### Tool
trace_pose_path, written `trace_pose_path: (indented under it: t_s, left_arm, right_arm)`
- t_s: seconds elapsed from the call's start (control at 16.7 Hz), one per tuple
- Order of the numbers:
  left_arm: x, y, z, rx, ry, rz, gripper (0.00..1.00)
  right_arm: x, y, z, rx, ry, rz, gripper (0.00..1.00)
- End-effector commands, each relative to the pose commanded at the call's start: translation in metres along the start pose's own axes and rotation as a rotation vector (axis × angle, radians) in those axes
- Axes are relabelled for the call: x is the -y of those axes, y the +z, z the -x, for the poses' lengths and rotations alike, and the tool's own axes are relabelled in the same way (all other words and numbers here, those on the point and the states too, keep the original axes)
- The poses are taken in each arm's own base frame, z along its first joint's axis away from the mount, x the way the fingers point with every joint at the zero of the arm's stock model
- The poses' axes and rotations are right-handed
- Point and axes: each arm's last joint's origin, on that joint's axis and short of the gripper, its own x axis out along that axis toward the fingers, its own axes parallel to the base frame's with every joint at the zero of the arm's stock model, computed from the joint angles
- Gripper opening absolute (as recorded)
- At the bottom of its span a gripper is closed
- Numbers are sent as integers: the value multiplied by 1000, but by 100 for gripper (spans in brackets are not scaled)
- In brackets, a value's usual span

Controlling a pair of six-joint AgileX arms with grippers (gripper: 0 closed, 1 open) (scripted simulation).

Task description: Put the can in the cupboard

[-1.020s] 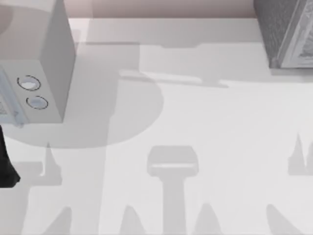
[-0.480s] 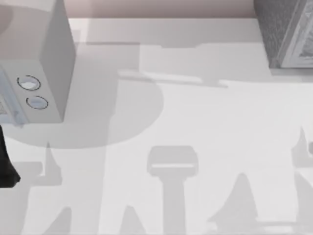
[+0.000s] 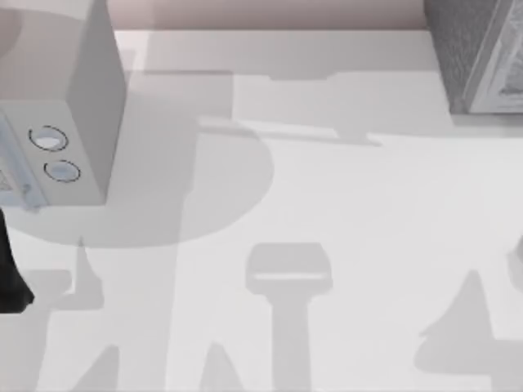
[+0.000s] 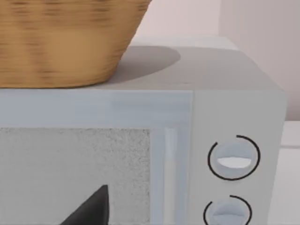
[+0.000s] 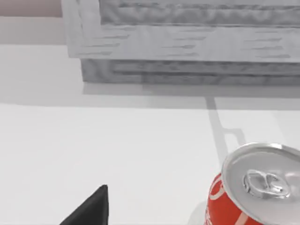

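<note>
On the right arm's wrist view, a red can (image 5: 255, 192) with a silver top stood upright on the white table (image 5: 117, 150), near the right gripper; whether that gripper was clenched or released, I cannot tell. Beyond the can stood the cupboard (image 5: 197, 42), at the table's far right corner (image 3: 478, 57). At far left, the white box with two dials (image 3: 69, 122) carried a wicker basket (image 4: 61, 42).
</note>
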Motion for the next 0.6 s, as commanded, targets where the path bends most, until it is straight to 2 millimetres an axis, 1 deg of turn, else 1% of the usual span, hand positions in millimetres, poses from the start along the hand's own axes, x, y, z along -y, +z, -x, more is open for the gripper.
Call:
trace_pose_path:
  t_s: [0.24,0.6]
  left_arm:
    - [0,0,0,0,0,0,100]
    - [0,0,0,0,0,0,100]
  right_arm:
    - [8,-17,-7,-25,-1,-2,100]
    - [15,-36,-9,-60,-1,-15,100]
